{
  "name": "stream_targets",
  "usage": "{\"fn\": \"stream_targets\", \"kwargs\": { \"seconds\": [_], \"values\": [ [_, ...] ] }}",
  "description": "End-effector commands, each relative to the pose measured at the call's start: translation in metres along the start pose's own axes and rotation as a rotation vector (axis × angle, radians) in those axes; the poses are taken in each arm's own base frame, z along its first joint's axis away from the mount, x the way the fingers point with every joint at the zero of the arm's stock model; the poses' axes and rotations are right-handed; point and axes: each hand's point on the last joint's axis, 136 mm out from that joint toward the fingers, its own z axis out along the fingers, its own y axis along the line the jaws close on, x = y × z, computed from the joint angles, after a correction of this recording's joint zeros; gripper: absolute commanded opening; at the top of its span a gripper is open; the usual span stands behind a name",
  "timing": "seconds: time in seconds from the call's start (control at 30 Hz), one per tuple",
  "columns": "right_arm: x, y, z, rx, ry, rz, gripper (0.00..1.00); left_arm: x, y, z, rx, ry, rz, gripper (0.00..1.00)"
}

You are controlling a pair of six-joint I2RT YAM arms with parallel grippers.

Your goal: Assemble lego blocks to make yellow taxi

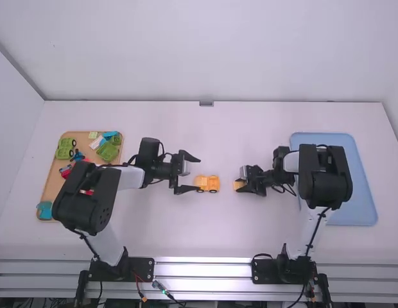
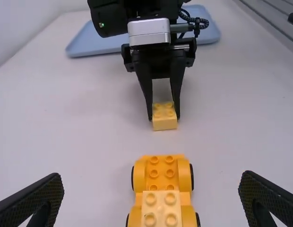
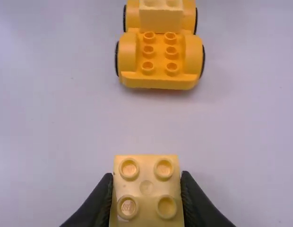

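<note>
Pale yellow and four-studded, one block (image 3: 146, 188) is pinched by the right gripper (image 1: 242, 181), near the wheeled yellow car (image 2: 161, 177) on the table; in the high view, coloured pieces are held in a tan tray (image 1: 51, 186); the car's middle is topped by a paler brick (image 2: 161, 204); the left gripper's (image 1: 195, 174) fingers are spread wide.

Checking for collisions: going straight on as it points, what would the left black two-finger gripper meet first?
Probably the orange toy-brick car with black tyres, seen between the open fingers of the left gripper; gripper height is unclear.
</note>
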Motion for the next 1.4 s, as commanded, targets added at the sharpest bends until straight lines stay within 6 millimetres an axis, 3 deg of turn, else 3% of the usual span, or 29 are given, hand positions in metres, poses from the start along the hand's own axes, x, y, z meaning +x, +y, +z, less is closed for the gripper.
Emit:
{"fn": "stream_targets", "kwargs": {
  "seconds": [0.0,0.27,0.47,0.7,0.93,1.13,1.37],
  "values": [
    [-0.009,-0.007,-0.004,-0.001,-0.039,0.021,0.15,0.001,-0.008,0.004,0.03,-0.008,-0.029,0.99],
    [-0.049,-0.016,-0.015,-0.09,-0.059,0.093,0.14,0.022,-0.014,0.022,0.031,0.068,-0.031,0.99],
    [-0.077,-0.02,-0.009,-0.1,-0.133,0.057,0.11,0.046,-0.017,0.032,0.04,0.068,-0.054,0.99],
    [-0.097,-0.015,-0.008,-0.117,-0.149,0.025,0.03,0.056,-0.02,0.039,0.05,0.07,-0.093,0.99],
    [-0.11,-0.012,0.0,-0.1,-0.135,-0.031,0.02,0.059,-0.019,0.036,0.044,0.074,-0.106,0.97],
    [-0.1,-0.028,0.005,0.036,-0.005,0.063,0.01,0.058,-0.02,0.037,0.047,0.074,-0.101,0.99],
    [-0.109,-0.01,0.021,0.126,-0.003,-0.005,0.0,0.062,-0.021,0.039,0.051,0.077,-0.102,0.99]
  ]
}}
